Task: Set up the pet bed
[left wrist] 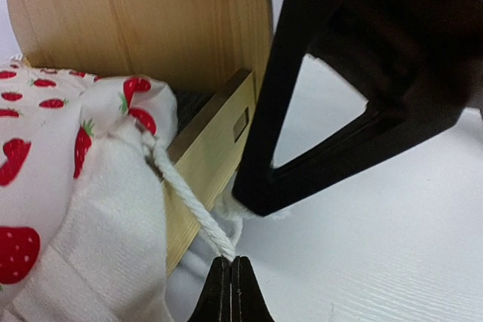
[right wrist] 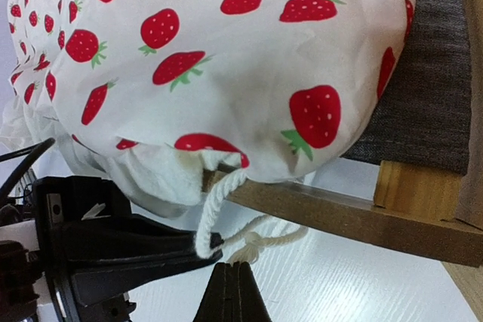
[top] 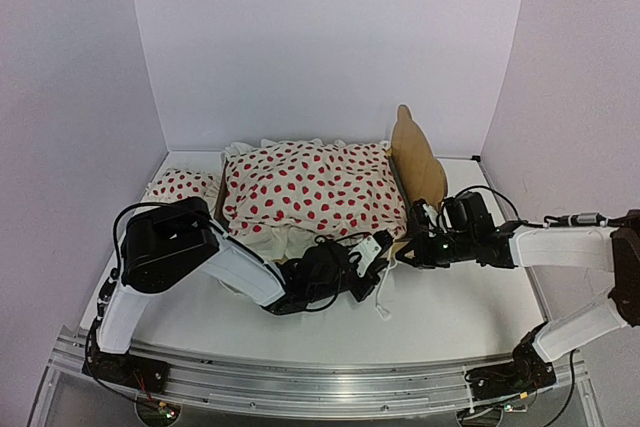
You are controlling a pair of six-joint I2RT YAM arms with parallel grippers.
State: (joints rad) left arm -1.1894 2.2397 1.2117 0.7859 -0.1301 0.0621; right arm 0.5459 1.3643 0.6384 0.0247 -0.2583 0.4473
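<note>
Down at the near edge, both arms are reaching in low across the table (top: 450,317) and meeting at the bed's front corner. The left gripper (left wrist: 232,292) is sitting with its jaws pressed fully together, and the blanket's white cord (left wrist: 195,209) is running straight into its tips, so it looks to be pinching that cord. Just beside it, the right gripper (right wrist: 238,295) is also clamped tight. The cord's knot is lying right above its tips, but nothing is showing between them, so it seems to be gripping nothing.

Moving back, the cord is trailing over the front rail (left wrist: 215,148) of the bed (right wrist: 407,186), which is standing upright mid-table with its headboard (top: 418,157) at the right end. The strawberry blanket (top: 310,187) is lying inside, puffed up and spilling over the near rail. At the headboard end a strip of grey felt base (right wrist: 434,73) is showing bare.

Furthest back on the left, the pillow (top: 182,187) is resting on the table outside the frame, at the foot end.

So the job is looking about half done: the frame is up and the blanket is in. What is left, by this reading, is tidying the cord and blanket edge inside the rail and bringing the pillow across to the headboard.
</note>
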